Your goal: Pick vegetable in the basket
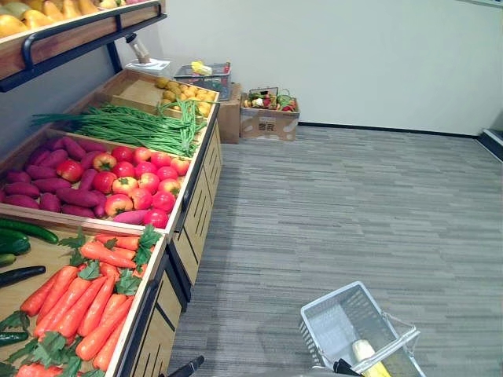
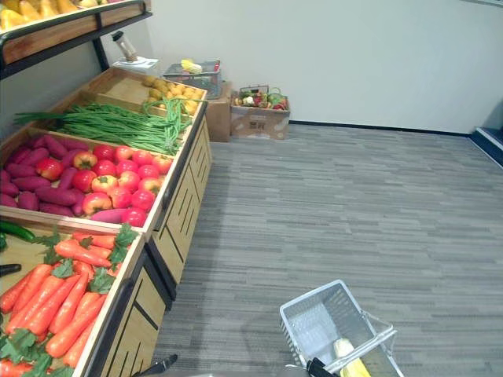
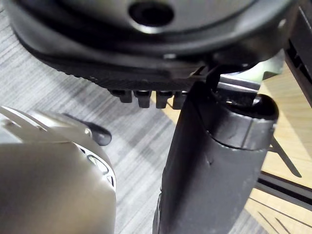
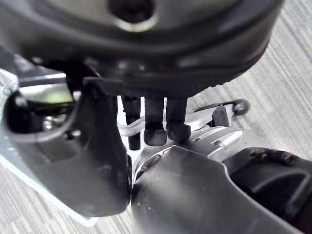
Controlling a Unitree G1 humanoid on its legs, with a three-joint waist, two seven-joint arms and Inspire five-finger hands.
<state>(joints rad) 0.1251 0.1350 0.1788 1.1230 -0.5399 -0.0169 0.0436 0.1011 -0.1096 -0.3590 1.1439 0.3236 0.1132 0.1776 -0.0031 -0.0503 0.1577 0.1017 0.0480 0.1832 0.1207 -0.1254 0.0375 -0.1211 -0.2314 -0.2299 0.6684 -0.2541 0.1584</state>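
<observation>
1. Pale yellow corn cob lying inside the grey mesh basket, at its near end, just under the basket handle.
2. Basket low on the right side of the eye views, above the grey striped floor, well apart from the shelves.
3. Right hand at the handle: in the right wrist view, dark fingers curled over the thin metal bar, thumb beside them.
4. Left hand close to the wooden stand, touching nothing visible; the fingers are curled.
5. On the stand, nearest to farthest: carrots with green leaves, cucumbers beside them, red tomatoes next to purple sweet potatoes, long green beans, then yellow round produce.
6. Cardboard box with mixed vegetables on the floor by the far wall.
</observation>
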